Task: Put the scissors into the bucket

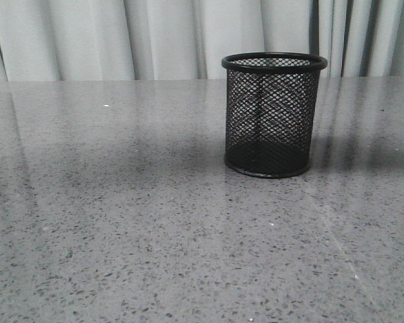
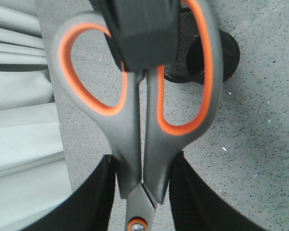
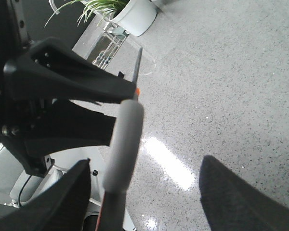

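Note:
The bucket, a black wire-mesh cup, stands upright on the grey table, right of centre; no gripper shows in the front view. In the left wrist view my left gripper is shut on the scissors just above the pivot, with the orange-lined handles pointing away and the bucket partly hidden behind them. A black finger of the other gripper covers the handles' top. In the right wrist view my right gripper is open, and the scissors' grey handle stands edge-on between its fingers, held by the left gripper.
Pale curtains hang behind the table's far edge. The right wrist view shows the speckled table top, a potted plant and a white base below the arms.

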`<act>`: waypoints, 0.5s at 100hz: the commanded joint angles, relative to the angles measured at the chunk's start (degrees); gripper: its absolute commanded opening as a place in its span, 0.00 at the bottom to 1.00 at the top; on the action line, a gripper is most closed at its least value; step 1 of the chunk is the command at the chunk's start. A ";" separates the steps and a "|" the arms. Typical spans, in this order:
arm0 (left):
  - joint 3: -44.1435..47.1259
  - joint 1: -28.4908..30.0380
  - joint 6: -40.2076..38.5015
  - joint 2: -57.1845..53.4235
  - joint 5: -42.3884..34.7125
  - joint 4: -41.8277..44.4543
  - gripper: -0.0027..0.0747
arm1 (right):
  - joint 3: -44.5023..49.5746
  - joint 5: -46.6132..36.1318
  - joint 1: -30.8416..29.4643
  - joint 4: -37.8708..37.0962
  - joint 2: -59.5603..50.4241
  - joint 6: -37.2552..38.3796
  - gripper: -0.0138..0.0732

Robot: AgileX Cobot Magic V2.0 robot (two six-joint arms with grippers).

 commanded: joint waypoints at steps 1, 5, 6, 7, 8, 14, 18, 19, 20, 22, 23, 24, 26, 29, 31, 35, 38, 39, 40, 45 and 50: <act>-1.87 -0.38 -0.61 -2.29 0.37 -1.64 0.22 | -2.06 -0.45 0.02 4.02 -1.34 -1.39 0.66; -1.87 -0.38 -0.61 -2.29 0.37 -1.64 0.22 | -2.06 -0.45 0.02 4.02 -1.34 -1.63 0.66; -1.87 -0.38 -0.61 -2.29 0.37 -1.64 0.22 | -2.06 -0.45 0.02 4.02 -1.34 -1.63 0.66; -1.87 -0.38 -0.61 -2.29 0.37 -1.64 0.22 | -2.06 -0.45 0.02 4.02 -1.34 -1.63 0.66; -1.87 -0.38 -0.61 -2.29 0.37 -1.64 0.22 | -2.06 -0.45 0.02 4.02 -1.34 -1.63 0.66; -1.87 -0.38 -0.61 -2.29 0.37 -1.64 0.22 | -2.06 -0.45 0.02 4.44 -1.34 -1.74 0.66; -1.87 -0.38 -0.61 -2.29 0.37 -1.64 0.22 | -2.06 -0.69 0.02 4.69 -1.34 -1.74 0.66; -1.87 -0.38 -0.61 -2.29 0.37 -1.64 0.22 | -2.06 -0.81 0.02 4.69 -1.34 -1.74 0.66; -1.87 -0.38 -0.61 -2.29 0.37 -1.64 0.22 | -2.06 -0.82 0.02 4.69 -1.34 -1.74 0.66; -1.87 -0.38 -0.61 -2.29 0.37 -1.76 0.22 | -2.06 -0.82 0.02 4.69 -1.34 -1.74 0.66; -1.87 -0.38 -0.61 -2.29 0.37 -1.76 0.22 | -2.06 -0.82 0.02 4.69 -1.34 -1.74 0.66; -1.87 -0.38 -0.61 -2.29 0.37 -1.86 0.22 | -2.06 -0.82 0.02 4.69 -1.34 -1.74 0.65; -1.87 -0.38 -0.61 -2.29 0.37 -1.87 0.22 | -2.06 -0.82 0.02 4.69 -1.34 -1.74 0.65; -1.87 -0.38 -0.61 -2.29 0.37 -2.00 0.22 | -2.06 -0.82 0.02 4.69 -1.34 -1.74 0.62; -1.87 -0.38 -0.61 -2.29 0.37 -2.09 0.22 | -2.06 -0.82 0.02 4.69 -1.34 -1.74 0.60; -1.87 -0.38 -0.61 -2.29 0.37 -2.58 0.22 | -2.06 -0.82 0.02 4.69 -1.34 -1.74 0.56; -1.87 -0.38 -0.61 -2.29 0.37 -2.86 0.22 | -2.06 -0.82 0.02 4.69 -1.34 -1.74 0.52; -1.87 -0.38 -0.61 -2.29 0.37 -2.87 0.22 | -2.06 -0.82 0.02 4.69 -1.34 -1.74 0.51; -1.87 -0.38 -0.61 -2.29 0.37 -2.98 0.22 | -2.06 -0.82 0.02 4.69 -1.34 -1.74 0.50; -1.87 -0.38 -0.61 -2.29 0.37 -2.97 0.22 | -2.06 -0.82 0.02 4.69 -1.34 -1.74 0.43; -1.87 -0.38 -0.61 -2.29 0.37 -2.97 0.22 | -2.06 -0.82 0.02 4.69 -1.34 -1.85 0.38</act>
